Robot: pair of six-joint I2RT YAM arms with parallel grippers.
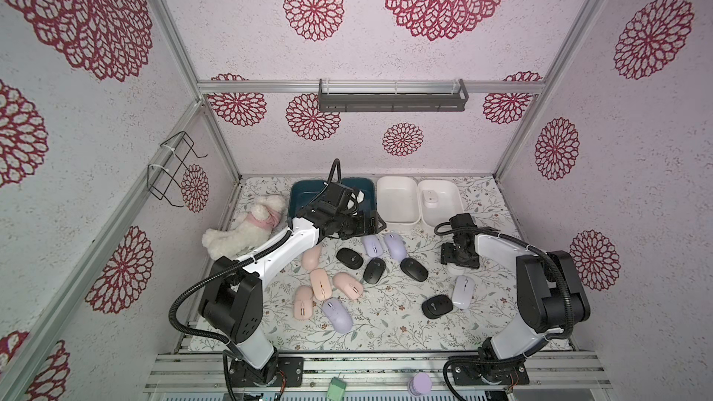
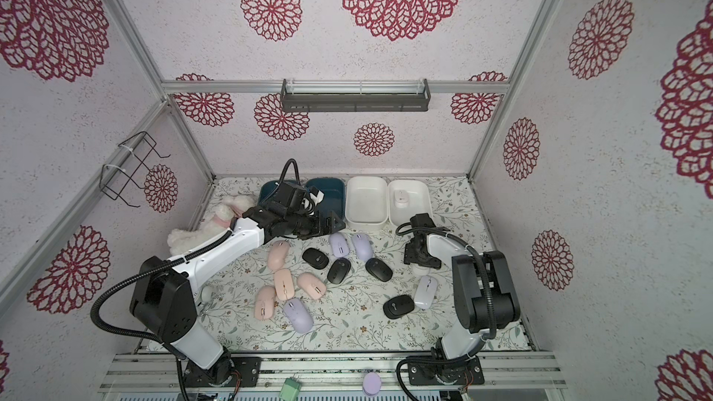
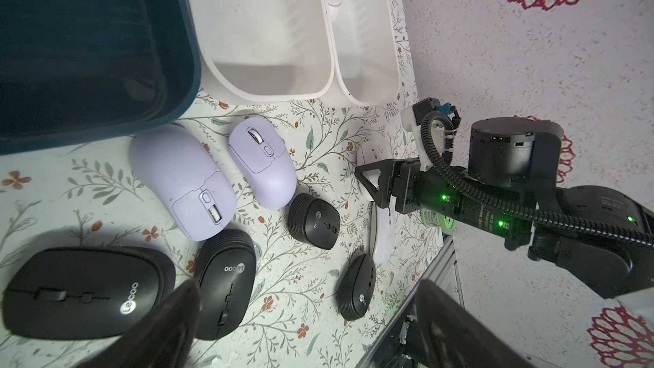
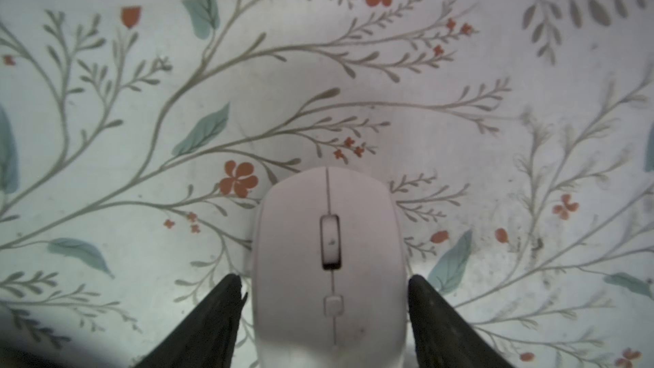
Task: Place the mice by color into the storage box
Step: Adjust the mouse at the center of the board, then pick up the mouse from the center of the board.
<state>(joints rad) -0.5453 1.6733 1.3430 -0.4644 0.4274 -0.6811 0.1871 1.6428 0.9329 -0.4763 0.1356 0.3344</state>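
Right gripper [image 4: 325, 277] straddles the white mouse [image 4: 329, 242], jaws part open, not yet clamped, squared to its sides for grip. Left gripper [image 3: 308, 284] hovers wide open, empty.

The left claw [image 1: 376, 225] reaches forward, gaping wide; the right claw [image 4: 325, 281] points down, jaws parted.

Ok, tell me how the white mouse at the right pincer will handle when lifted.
The white mouse looks like a rigid shell, so it should hold shape. Its smooth rounded sides may slip from the right pincer. Lying flat, it probably won't roll.
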